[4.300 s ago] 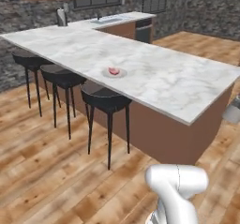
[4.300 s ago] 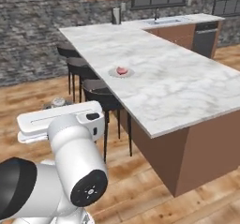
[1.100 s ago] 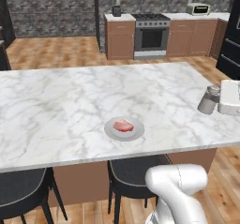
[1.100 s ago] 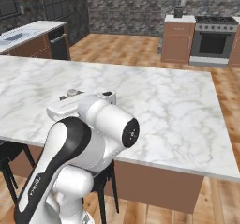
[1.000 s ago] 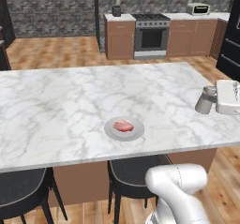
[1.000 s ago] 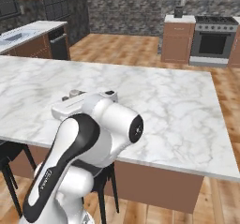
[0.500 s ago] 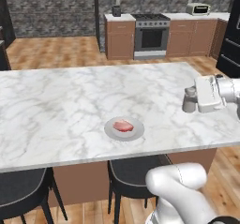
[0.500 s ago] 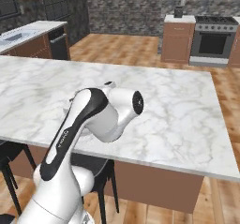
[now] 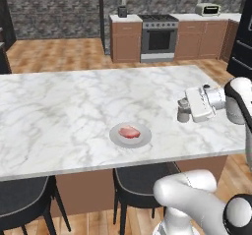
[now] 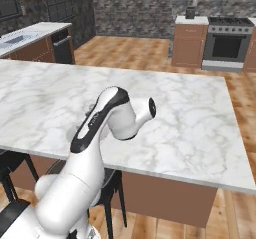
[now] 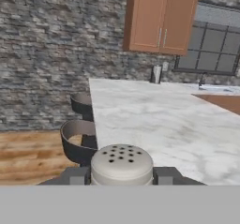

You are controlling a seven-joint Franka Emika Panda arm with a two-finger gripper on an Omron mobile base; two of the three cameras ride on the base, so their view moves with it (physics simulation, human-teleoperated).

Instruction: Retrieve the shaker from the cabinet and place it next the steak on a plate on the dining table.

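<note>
The shaker (image 9: 183, 110) stands upright, its long axis vertical and its lighter rounded top (image 11: 121, 161) up, well above the white marble counter (image 9: 64, 116) near the right end. In the hand view the perforated top sits squarely between the two dark fingertips (image 11: 75, 175), which press against it on either side, so the tool (image 9: 189, 109) is closed on the shaker. In the left base view the tool reaches in from the right, held level, with the shaker at its left tip. The plate (image 9: 118, 137) lies flat on the counter, left of the shaker and a little nearer the front edge, well apart from it. The steak (image 9: 129, 132) rests on the middle of the plate. In the right base view the arm (image 10: 105, 121) bends over the counter's near edge and hides the tool and the shaker
</note>
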